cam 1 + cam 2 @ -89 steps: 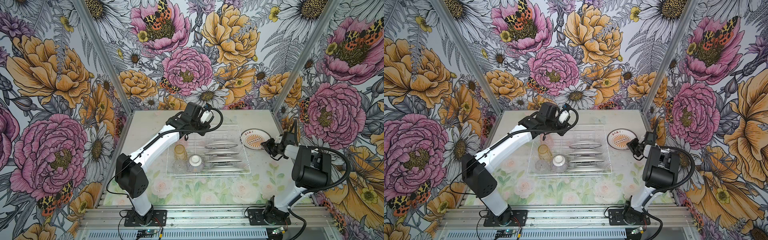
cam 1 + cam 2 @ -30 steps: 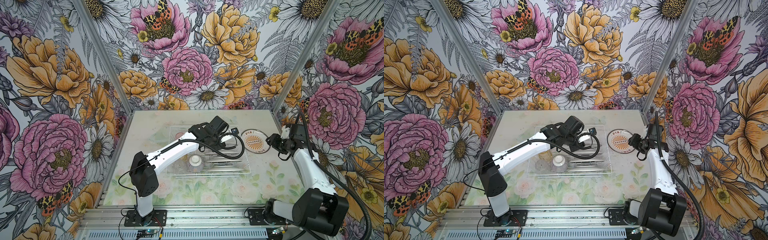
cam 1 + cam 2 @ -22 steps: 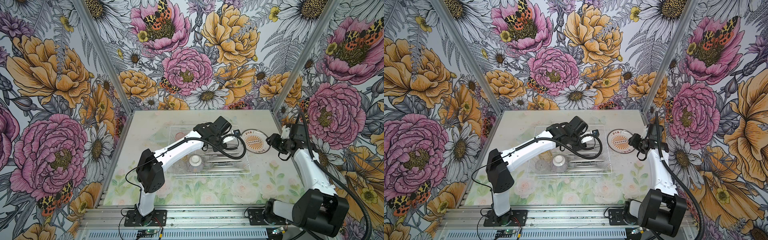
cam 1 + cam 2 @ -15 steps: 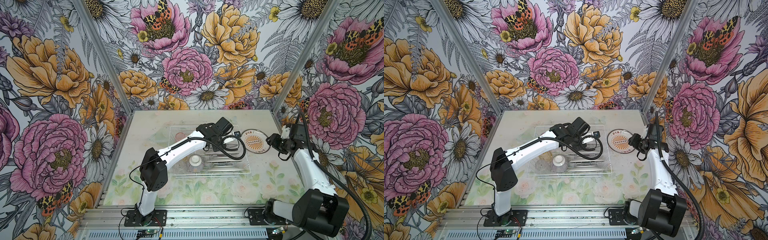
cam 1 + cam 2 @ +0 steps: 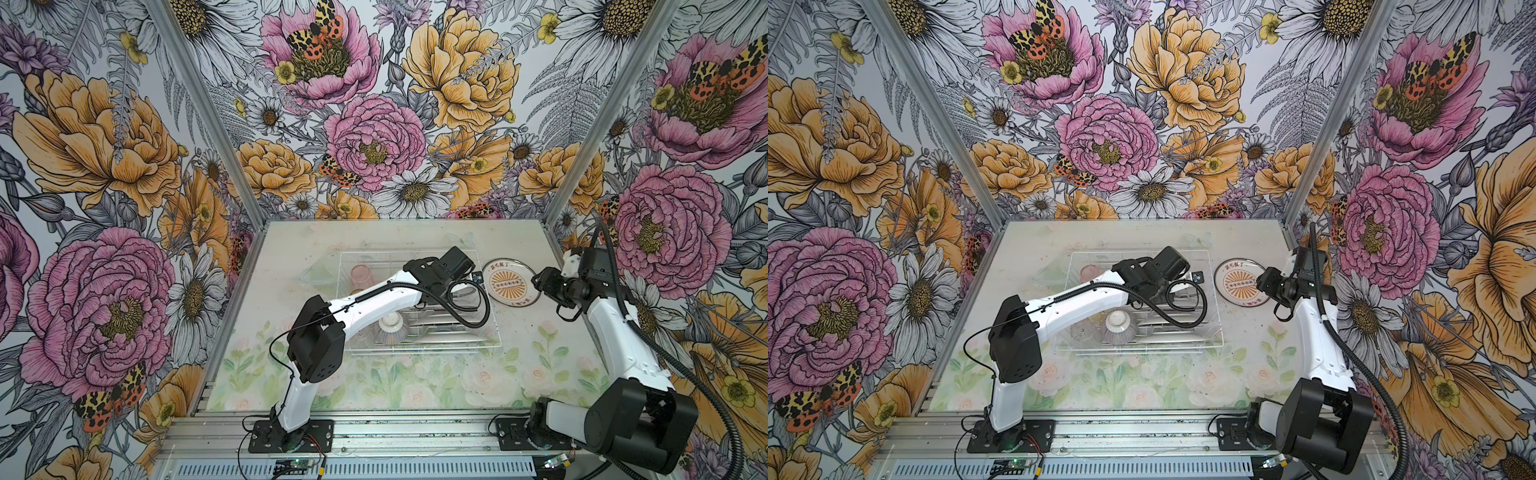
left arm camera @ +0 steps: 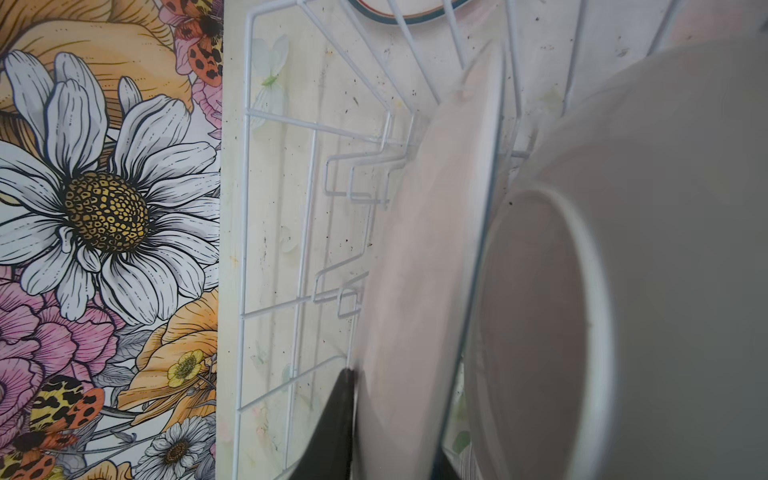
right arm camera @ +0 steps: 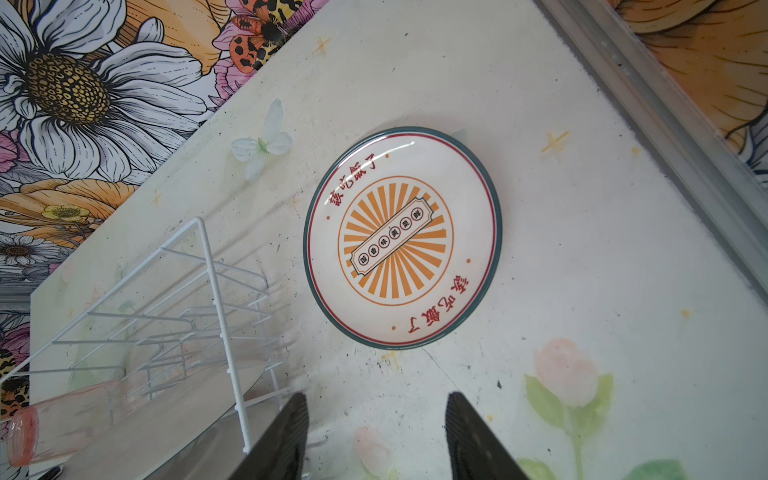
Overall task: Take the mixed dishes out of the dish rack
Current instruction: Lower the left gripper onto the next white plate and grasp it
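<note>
Flowered wallpaper closes the cell on three sides, and the pale tabletop [image 5: 374, 386] carries the dish rack [image 6: 246, 208] near its middle.

Over the last seconds the left arm has left the back edge of the rack and stretched across it to the row of standing plates. The left pincer [image 6: 392, 415] has been narrowing there. In the left wrist view the standing plate [image 6: 415, 291] sits between the fingers [image 6: 336, 424]. One dark finger lies against its back, and the other barely shows at its front. We read this as a grip on the rim of this plate, which stands in its slot in the rack.

The right arm has risen from its folded posture. The right pincer [image 7: 376, 399] hangs with its jaws apart and nothing between them, near the printed plate [image 7: 401, 237] that lies flat on the tabletop, right of the rack.

We judge that one plate is unloaded and a second is about to be lifted. The ribbed bowl [image 5: 390, 326], the pink tumbler [image 5: 359, 276] and the other plates remain inside.

In both top views the left arm lies long and low, with its forearm crossing over the left half of the rack. The right arm stands almost upright, with its wrist bent toward the printed plate.
</note>
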You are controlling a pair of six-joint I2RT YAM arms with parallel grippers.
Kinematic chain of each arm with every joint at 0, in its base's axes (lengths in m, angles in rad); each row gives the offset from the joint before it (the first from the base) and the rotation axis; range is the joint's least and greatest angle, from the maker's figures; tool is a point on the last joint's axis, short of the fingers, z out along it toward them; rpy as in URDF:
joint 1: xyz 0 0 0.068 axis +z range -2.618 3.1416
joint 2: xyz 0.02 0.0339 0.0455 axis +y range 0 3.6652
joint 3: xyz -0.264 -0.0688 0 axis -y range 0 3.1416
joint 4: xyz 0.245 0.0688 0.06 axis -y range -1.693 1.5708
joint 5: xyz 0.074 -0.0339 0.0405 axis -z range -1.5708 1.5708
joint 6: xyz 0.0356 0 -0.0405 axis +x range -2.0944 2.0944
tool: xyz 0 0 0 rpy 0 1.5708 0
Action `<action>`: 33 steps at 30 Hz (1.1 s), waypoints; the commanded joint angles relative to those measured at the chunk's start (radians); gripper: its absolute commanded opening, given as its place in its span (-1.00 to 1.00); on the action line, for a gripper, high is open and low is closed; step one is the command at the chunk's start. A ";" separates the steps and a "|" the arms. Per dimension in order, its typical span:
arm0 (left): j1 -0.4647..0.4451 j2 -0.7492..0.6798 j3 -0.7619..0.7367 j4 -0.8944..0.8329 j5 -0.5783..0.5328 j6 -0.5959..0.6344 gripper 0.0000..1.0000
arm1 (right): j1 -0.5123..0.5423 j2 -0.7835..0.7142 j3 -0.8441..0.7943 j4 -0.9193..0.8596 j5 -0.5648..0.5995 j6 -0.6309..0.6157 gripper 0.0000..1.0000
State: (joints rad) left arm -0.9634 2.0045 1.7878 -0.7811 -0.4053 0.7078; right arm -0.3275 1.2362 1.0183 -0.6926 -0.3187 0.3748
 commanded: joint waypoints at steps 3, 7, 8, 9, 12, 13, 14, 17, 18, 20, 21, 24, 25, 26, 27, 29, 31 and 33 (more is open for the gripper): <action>-0.003 -0.038 -0.045 0.137 -0.101 0.044 -0.65 | 0.002 -0.009 -0.004 0.010 -0.013 -0.014 0.11; -0.003 -0.035 -0.052 0.138 -0.108 0.039 -0.73 | 0.002 -0.012 -0.008 0.012 -0.017 -0.012 0.11; -0.003 -0.038 -0.054 0.140 -0.109 0.034 -0.80 | 0.003 -0.014 -0.009 0.012 -0.017 -0.011 0.11; -0.003 -0.044 -0.058 0.143 -0.107 0.031 -0.81 | 0.002 -0.015 -0.009 0.012 -0.017 -0.010 0.11; -0.002 -0.062 -0.065 0.150 -0.091 0.025 -0.81 | 0.002 -0.017 -0.009 0.013 -0.020 -0.011 0.11; -0.002 -0.066 -0.065 0.150 -0.087 0.023 -0.86 | 0.002 -0.019 -0.009 0.013 -0.022 -0.009 0.11; 0.000 -0.074 -0.065 0.149 -0.082 0.022 -0.86 | 0.002 -0.019 -0.009 0.012 -0.023 -0.009 0.11; 0.003 -0.097 -0.066 0.148 -0.059 0.018 -0.87 | 0.002 -0.023 -0.009 0.012 -0.027 -0.007 0.11; 0.004 -0.104 -0.067 0.147 -0.050 0.015 -0.88 | 0.002 -0.026 -0.008 0.012 -0.027 -0.007 0.11; 0.010 -0.126 -0.067 0.146 -0.029 0.001 -0.90 | 0.002 -0.031 -0.011 0.012 -0.028 -0.007 0.11; 0.013 -0.138 -0.067 0.146 -0.019 -0.007 -0.90 | 0.002 -0.032 -0.011 0.013 -0.029 -0.008 0.11; 0.024 -0.173 -0.062 0.146 0.013 -0.036 -1.00 | 0.002 -0.038 -0.011 0.013 -0.031 -0.008 0.11; 0.029 -0.202 -0.059 0.146 0.023 -0.045 -1.00 | 0.003 -0.039 -0.012 0.012 -0.031 -0.008 0.11; 0.034 -0.223 -0.056 0.146 0.034 -0.055 -1.00 | 0.002 -0.041 -0.011 0.013 -0.033 -0.008 0.11; 0.039 -0.234 -0.054 0.146 0.042 -0.062 -1.00 | 0.002 -0.043 -0.011 0.013 -0.034 -0.007 0.11; 0.048 -0.256 -0.048 0.144 0.059 -0.076 -1.00 | 0.002 -0.047 -0.009 0.012 -0.038 -0.006 0.10; 0.059 -0.278 -0.044 0.141 0.074 -0.092 -1.00 | 0.002 -0.049 -0.008 0.012 -0.043 -0.007 0.10; 0.073 -0.300 -0.035 0.133 0.102 -0.118 -1.00 | 0.002 -0.052 -0.006 0.012 -0.050 -0.007 0.09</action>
State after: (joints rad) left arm -0.9092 1.7504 1.7203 -0.6830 -0.3622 0.6506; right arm -0.3275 1.2087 1.0164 -0.6918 -0.3489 0.3729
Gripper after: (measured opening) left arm 0.097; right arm 0.549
